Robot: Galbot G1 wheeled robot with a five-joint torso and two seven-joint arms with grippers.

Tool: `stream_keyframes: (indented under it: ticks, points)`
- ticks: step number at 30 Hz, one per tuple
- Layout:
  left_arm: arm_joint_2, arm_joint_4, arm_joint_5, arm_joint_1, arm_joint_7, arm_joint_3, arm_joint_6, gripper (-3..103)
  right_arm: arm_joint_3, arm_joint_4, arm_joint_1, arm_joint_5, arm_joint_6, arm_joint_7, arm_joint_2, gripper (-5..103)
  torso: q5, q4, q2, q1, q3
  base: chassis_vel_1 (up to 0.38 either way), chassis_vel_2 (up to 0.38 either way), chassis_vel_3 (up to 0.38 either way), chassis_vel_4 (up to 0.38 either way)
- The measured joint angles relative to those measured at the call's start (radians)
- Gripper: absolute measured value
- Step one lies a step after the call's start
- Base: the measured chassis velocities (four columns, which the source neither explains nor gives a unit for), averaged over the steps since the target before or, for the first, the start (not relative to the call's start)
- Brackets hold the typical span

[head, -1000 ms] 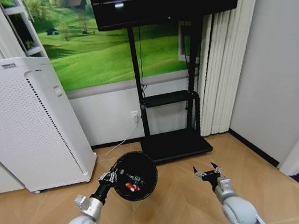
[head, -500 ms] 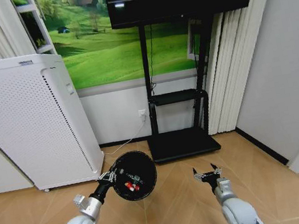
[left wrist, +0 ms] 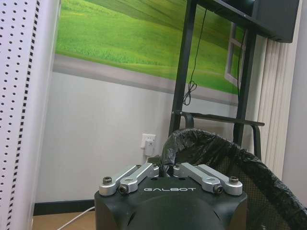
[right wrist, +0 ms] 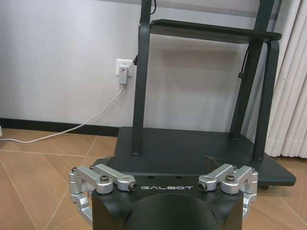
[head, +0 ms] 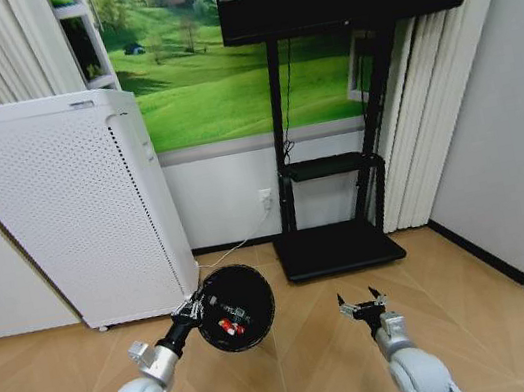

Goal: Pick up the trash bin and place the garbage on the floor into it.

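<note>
While left end effector (head: 193,311) pinches the trash bin (head: 234,308) rim, garbage (head: 229,327) sits inside. Right end effector (head: 363,302) is spread wide, holding nothing.

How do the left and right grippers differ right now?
The left gripper is shut on the rim of the trash bin; the right gripper is open and holds nothing. The left gripper sits beside the bin's liner, with red pieces of garbage lying inside the bin, while the right gripper hangs over bare wooden floor. Both are held low in front of the robot, pointing toward the TV stand.
</note>
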Motion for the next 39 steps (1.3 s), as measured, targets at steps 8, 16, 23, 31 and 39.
stream_keyframes:
  ticks: [8, 16, 23, 31, 39]
  points:
    - [-0.003, -0.01, 0.004, 0.004, -0.002, 0.001, 0.001, 7, 0.007, 0.013, -0.015, 0.013, 0.007, -0.011, -0.003, 100, 0.0004, -0.0005, 0.0, 0.0, 0.0, 0.019, 0.022, -0.018, -0.016]
    - [-0.005, -0.011, 0.007, 0.003, -0.002, 0.001, 0.002, 7, 0.008, 0.017, -0.017, 0.013, 0.012, -0.016, -0.005, 100, 0.0002, -0.0002, 0.0, 0.0, 0.0, 0.076, -0.049, -0.052, 0.067]
    - [-0.005, -0.011, 0.006, 0.002, -0.002, 0.001, 0.002, 7, 0.009, 0.021, -0.019, 0.01, 0.012, -0.016, -0.005, 100, 0.0002, -0.0003, 0.0, 0.0, 0.0, 0.183, -0.177, -0.186, 0.173]
    - [-0.005, -0.015, 0.002, 0.012, -0.001, -0.004, 0.002, 7, 0.01, 0.029, -0.024, 0.009, 0.006, -0.017, -0.003, 100, 0.0005, -0.0003, 0.0, 0.0, 0.0, 0.168, -0.181, -0.173, 0.184]
    - [-0.022, -0.029, 0.009, 0.038, -0.057, -0.015, 0.002, 7, 0.003, 0.041, -0.029, 0.008, 0.001, -0.016, 0.005, 100, 0.0002, -0.0004, 0.0, 0.0, 0.0, 0.14, -0.122, -0.129, 0.137]
